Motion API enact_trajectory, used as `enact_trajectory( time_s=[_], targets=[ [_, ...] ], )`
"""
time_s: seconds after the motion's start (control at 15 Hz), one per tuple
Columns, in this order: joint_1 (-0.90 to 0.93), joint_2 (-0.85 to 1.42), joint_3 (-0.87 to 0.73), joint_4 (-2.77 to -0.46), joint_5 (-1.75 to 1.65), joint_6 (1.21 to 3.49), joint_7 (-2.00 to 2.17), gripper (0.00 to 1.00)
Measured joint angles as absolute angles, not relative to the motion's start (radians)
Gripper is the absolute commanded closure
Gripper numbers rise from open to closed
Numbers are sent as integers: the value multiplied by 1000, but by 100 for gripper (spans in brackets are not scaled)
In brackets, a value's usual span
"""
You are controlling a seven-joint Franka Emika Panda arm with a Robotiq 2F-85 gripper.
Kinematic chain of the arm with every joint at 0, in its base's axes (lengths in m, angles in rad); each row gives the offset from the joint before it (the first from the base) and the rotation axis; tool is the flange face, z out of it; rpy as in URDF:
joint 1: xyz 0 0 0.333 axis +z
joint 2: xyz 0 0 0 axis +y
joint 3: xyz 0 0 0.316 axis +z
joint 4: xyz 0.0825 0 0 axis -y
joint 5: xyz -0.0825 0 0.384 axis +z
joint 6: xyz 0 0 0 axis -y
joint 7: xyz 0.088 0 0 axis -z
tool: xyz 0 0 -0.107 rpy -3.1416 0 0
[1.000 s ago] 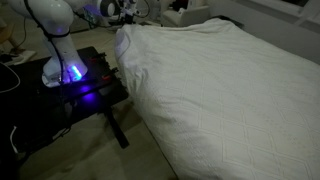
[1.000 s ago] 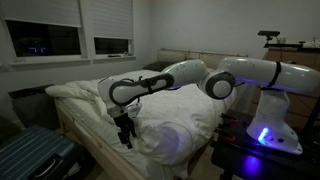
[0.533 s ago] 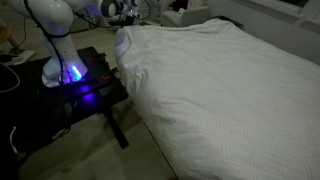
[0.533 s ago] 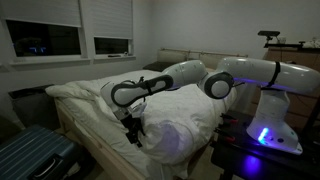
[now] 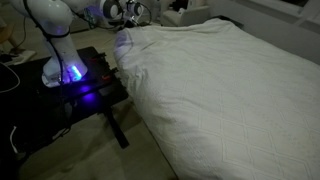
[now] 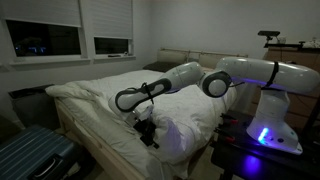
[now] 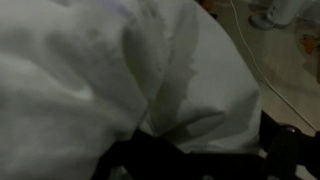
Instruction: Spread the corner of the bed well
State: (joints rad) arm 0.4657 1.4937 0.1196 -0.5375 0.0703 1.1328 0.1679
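My black hand (image 6: 148, 133) has slid along to the puffy white duvet corner (image 6: 180, 136) on the wide white bed (image 5: 235, 95), jaws wide and empty; I judge a shallow pinch may slip and bunch it.

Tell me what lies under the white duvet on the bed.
Under the duvet, only the pale side of the bed shows in an exterior view. The rest of the bed is covered completely, so nothing there can be seen.
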Motion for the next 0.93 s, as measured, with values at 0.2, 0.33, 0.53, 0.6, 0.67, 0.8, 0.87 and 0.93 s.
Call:
enact_trajectory(
  time_s=[0.2,0.33,0.53,0.6,0.67,0.8,0.87,0.93],
  targets=[
    [445,1494,120,-538,82,1059,182,0],
    [434,1494,119,-542,82,1049,182,26],
    [428,1494,107,-550,80,1073,182,49],
    [428,1494,105,-551,78,1097,182,58],
    [428,1494,105,-551,77,1124,181,64],
    [430,1493,106,-548,77,1179,178,80],
    [430,1492,109,-542,77,1208,169,88],
    [431,1490,112,-532,77,1236,155,95]
  ],
)
